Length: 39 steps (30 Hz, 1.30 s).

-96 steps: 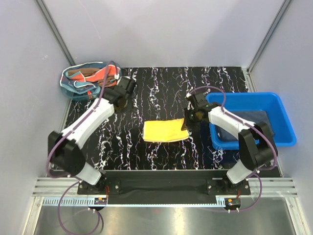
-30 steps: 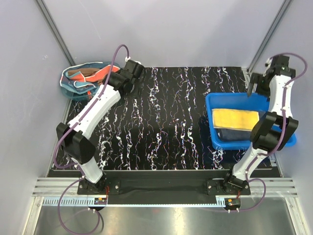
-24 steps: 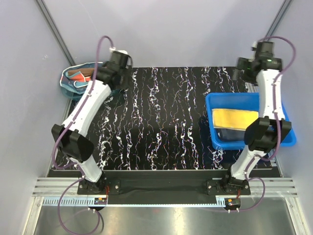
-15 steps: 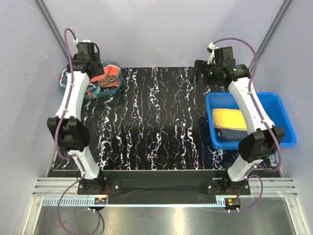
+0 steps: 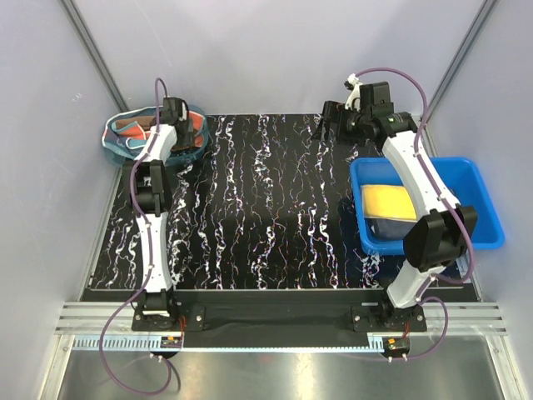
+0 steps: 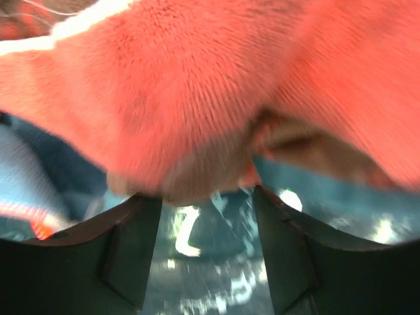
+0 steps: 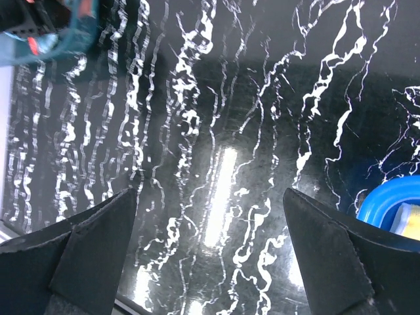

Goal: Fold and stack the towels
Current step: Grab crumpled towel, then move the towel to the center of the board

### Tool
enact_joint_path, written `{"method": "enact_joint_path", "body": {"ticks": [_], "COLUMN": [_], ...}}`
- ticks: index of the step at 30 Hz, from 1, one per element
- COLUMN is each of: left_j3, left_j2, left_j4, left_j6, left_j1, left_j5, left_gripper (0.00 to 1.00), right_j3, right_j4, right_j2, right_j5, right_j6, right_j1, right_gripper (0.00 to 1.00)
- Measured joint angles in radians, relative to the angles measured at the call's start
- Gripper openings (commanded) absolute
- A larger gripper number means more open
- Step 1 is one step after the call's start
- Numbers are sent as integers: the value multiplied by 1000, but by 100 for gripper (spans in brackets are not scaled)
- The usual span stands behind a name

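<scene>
An orange-red towel [image 5: 194, 124] lies bunched in the teal mesh basket [image 5: 112, 142] at the back left. My left gripper [image 5: 176, 123] is down in the basket. In the left wrist view the orange-red towel [image 6: 197, 92] fills the top, its lower fold just at my open left gripper [image 6: 207, 197], and the teal mesh basket, with the marbled table showing through, lies below between the fingers. A folded yellow towel [image 5: 385, 202] rests on a dark grey-blue towel [image 5: 400, 229] in the blue bin [image 5: 483, 200]. My right gripper [image 5: 330, 123] hangs wide open above the table's back.
The black marbled table [image 7: 223, 131] lies under my right gripper [image 7: 210, 223], with the blue bin's rim [image 7: 387, 197] at the lower right and the basket [image 7: 59, 33] in the top left corner. Grey walls and metal posts close in the back and sides.
The left arm has swung left from the table's back edge and reached down into the basket. The right arm has swung left from behind the bin to the table's back. The yellow towel has gone from the table into the bin.
</scene>
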Motion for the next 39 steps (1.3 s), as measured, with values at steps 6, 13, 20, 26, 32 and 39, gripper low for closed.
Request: {"method": "enact_joint_path", "body": {"ticks": [6,13,20,26,32,39], "left_j3": [6,0,-41,-265,-702,-1344], "left_j2": [22,-96,-520,-958,-1196,-1192], "left_j4": [77,100,137,221,240,214], "left_j6": [5,-1,11,-16,-140,-391], "left_j1": [23,15,-122,-399,-460,-486], "left_j5": [16,92,105,138,159,169], "left_gripper": [0,0,0,0,4,19], "right_j3": [45,68,64,-18,-118,-179], "right_j4": [-32,-50,-43,-7,13,5], "right_j2": [82,102,97,10,-100,-87], "right_j5": [1,-4,-42,-52,-51,-32], "right_j6": [-32,-42,-51,-26,-23,-22], "right_j1": [0,0,0,0,0,3], "right_gripper": [100,100,100,100,100,97]}}
